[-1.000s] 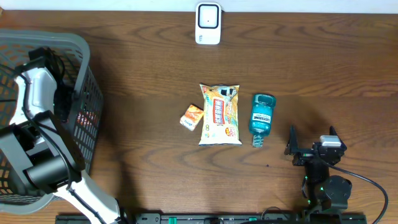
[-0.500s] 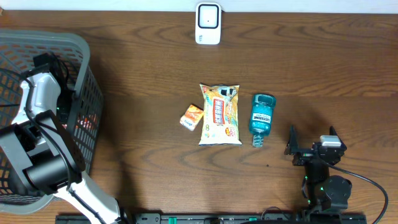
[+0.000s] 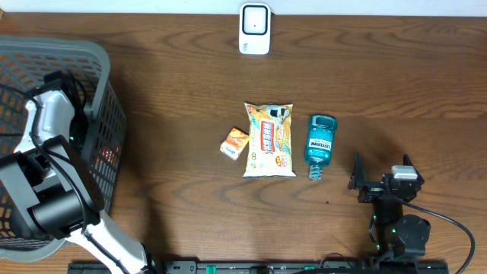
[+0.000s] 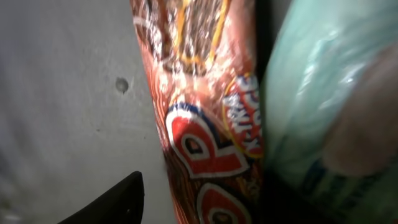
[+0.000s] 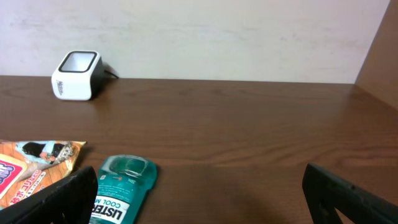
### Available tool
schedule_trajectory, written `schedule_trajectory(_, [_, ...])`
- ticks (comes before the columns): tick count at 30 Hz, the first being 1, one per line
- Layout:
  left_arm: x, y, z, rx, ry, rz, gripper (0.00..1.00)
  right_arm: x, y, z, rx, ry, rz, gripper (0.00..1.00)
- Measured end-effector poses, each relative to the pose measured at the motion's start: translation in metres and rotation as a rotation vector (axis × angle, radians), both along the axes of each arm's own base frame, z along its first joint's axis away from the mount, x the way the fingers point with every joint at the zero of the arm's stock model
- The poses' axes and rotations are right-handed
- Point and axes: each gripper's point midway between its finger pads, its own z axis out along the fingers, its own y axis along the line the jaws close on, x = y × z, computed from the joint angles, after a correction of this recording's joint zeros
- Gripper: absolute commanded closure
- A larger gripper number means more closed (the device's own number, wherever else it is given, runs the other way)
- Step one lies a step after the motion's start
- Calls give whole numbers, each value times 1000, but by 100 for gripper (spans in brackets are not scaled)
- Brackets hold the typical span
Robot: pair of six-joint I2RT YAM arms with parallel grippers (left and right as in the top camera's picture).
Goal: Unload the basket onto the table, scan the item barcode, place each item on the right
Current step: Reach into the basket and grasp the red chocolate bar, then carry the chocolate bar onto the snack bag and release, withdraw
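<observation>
Change: over the last second only the left arm (image 3: 46, 114) has moved, a small shift inside the basket (image 3: 104, 76). Everything on the table lies as it did.
Left gripper (image 3: 67, 95): down among the basket's contents. The wrist view shows one dark fingertip (image 4: 121, 200) at the lower left and the other at the lower right, so the jaws are apart, but whether they are clamped on anything cannot be told.
Item at the left gripper: a red-orange packet (image 4: 199, 124) fills the wrist view at very close range, with a pale green packet (image 4: 323, 93) touching it on the right. No contact between fingertip and packet is visible.
Barcode: none visible on any face shown.
Scanner (image 3: 254, 29): upright at the far edge of the table, well apart from the basket, with nothing in front of it.
Table items: snack bag (image 3: 268, 140), small orange box (image 3: 234, 143) just beside it, and mouthwash bottle (image 3: 320, 144), all near the table centre and untouched by either arm.
Right gripper (image 5: 199, 199): parked at the near right edge, fingers wide apart, nothing between them.
Judgement: the shift reads as the left arm settling for a pick of the red-orange packet. No grasp is confirmed.
Outstanding: secure the packet, lift it out of the basket, carry it to the scanner, present the barcode.
Risk: the green packet presses so close that it may be pinched or dragged along.
</observation>
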Motion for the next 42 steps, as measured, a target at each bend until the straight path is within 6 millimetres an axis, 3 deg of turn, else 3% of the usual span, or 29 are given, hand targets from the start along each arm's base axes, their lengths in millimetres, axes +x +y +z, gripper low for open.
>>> schedule_trajectory(2, [-3, -3, -3, -6, 6, 3, 59, 0, 0, 0, 0, 0, 0, 1])
schedule_trajectory(5, [-7, -5, -7, -6, 5, 4, 92, 0, 0, 0, 0, 0, 0, 1])
schedule_trajectory(14, [-22, -7, -5, 9, 24, -7, 92, 0, 0, 0, 0, 0, 0, 1])
schedule_trajectory(18, [-24, -10, 8, 9, -9, -4, 93, 0, 0, 0, 0, 0, 0, 1])
schedule_trajectory(21, [-14, -7, 47, 59, -141, -3, 93, 0, 0, 0, 0, 0, 0, 1])
schedule_trajectory(25, [4, 0, 142, 195, -450, -5, 92, 0, 0, 0, 0, 0, 0, 1])
schedule_trajectory(28, [0, -6, 214, 287, -677, -15, 93, 0, 0, 0, 0, 0, 0, 1])
schedule_trajectory(31, [-5, -30, 270, 318, -887, -68, 92, 0, 0, 0, 0, 0, 0, 1])
schedule_trajectory(33, [-1, -64, 307, 284, -1052, -167, 92, 0, 0, 0, 0, 0, 0, 1])
schedule_trajectory(36, [15, -112, 333, 213, -1190, -317, 93, 0, 0, 0, 0, 0, 0, 1])
schedule_trajectory(39, [25, -177, 336, 88, -1230, -520, 93, 0, 0, 0, 0, 0, 0, 1])
schedule_trajectory(42, [33, -237, 317, -15, -1179, -708, 93, 0, 0, 0, 0, 0, 0, 1])
